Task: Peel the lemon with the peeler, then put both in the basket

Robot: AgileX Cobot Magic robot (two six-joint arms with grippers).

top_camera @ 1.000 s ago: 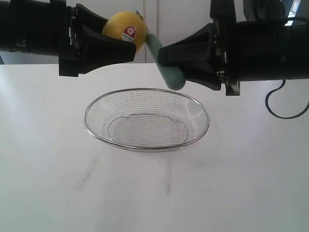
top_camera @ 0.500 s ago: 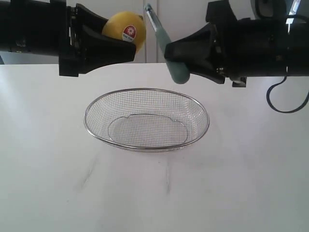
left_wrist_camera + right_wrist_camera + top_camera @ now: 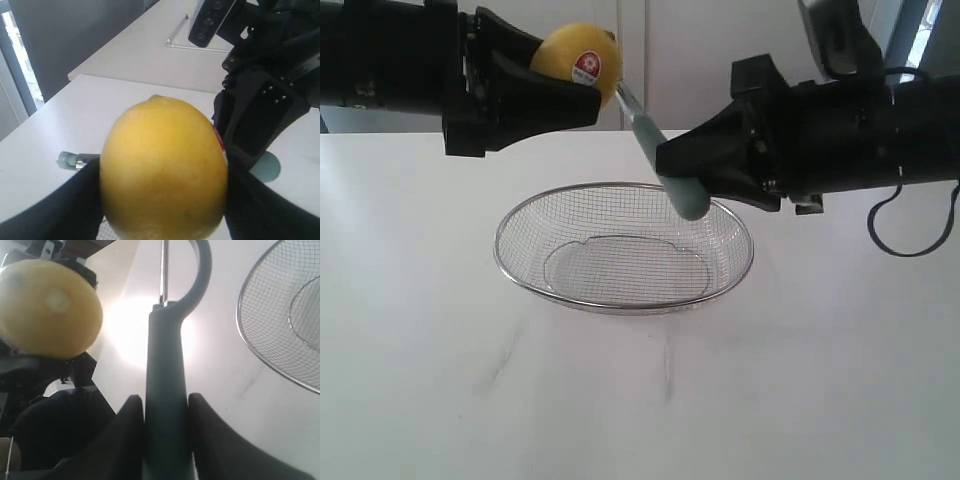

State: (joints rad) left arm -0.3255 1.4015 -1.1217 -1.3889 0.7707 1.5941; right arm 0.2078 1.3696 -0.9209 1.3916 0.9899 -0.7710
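The yellow lemon with its red-and-white sticker hangs above the table, held in my shut left gripper. It fills the left wrist view as lemon between the black fingers. My right gripper is shut on the teal peeler. The peeler slants up to the left, with its blade end at the lemon's right side. In the right wrist view the peeler handle runs between the jaws of the right gripper, next to the lemon. The wire basket stands below both and holds nothing.
The white table stretches round the basket, with faint grey smudges in front of it. A black cable loops down from the right arm. The basket rim lies well below the right gripper.
The right gripper lifted the peeler, then brought it down, so the blade now lies at the lemon's right side. The left gripper and lemon stayed still.
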